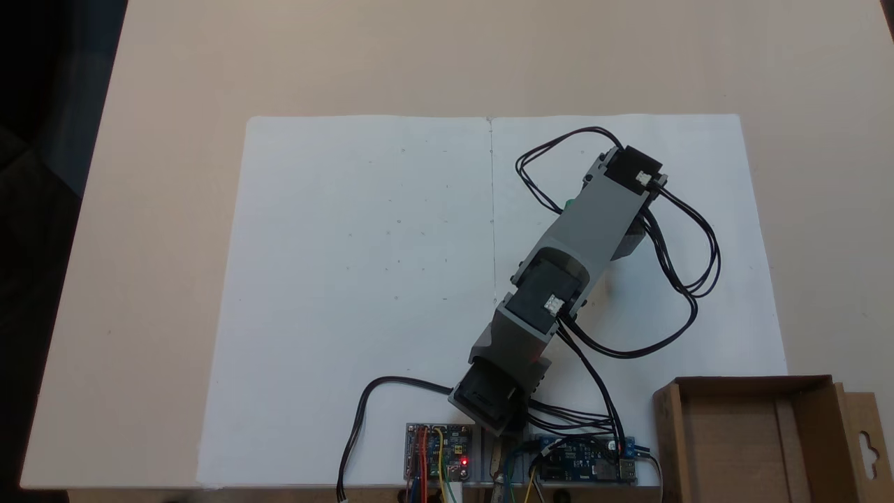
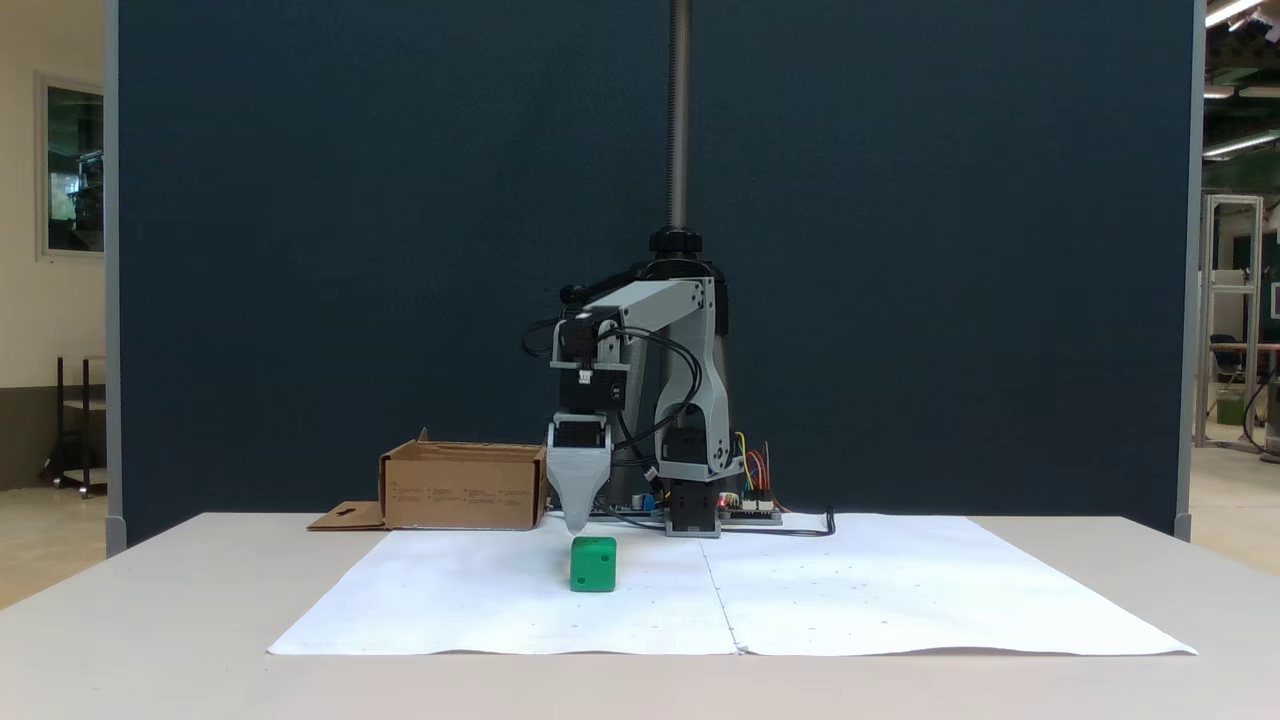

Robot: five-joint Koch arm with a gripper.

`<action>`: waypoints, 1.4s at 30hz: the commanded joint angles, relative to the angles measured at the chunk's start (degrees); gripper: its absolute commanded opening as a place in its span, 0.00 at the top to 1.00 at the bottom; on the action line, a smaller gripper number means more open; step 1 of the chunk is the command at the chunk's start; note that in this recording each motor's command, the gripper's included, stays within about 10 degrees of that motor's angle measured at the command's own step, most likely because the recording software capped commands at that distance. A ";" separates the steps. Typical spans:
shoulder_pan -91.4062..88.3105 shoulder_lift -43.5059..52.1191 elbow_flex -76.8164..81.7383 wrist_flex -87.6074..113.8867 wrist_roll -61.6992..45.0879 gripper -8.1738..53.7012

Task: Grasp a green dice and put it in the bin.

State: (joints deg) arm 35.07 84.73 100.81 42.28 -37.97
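Just green dice [image 2: 593, 565] on paper beneath downward jaws, their state unclear.

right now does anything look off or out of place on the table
Nothing stands out. The green dice sits flat on the white paper, just below the pincer, and the bin stands upright and undamaged beside the arm.

Behind your table [image 2: 150, 600] stands a dark blue partition [image 2: 350, 250]; at far left you see a cream wall [image 2: 20, 250] with a window [image 2: 72, 165]; ceiling lights [image 2: 1235, 12] glow at upper right.
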 commanded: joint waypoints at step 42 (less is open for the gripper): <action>-5.89 -8.09 -5.98 1.58 14.94 0.17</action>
State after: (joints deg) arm 28.92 75.23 96.86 42.45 -26.63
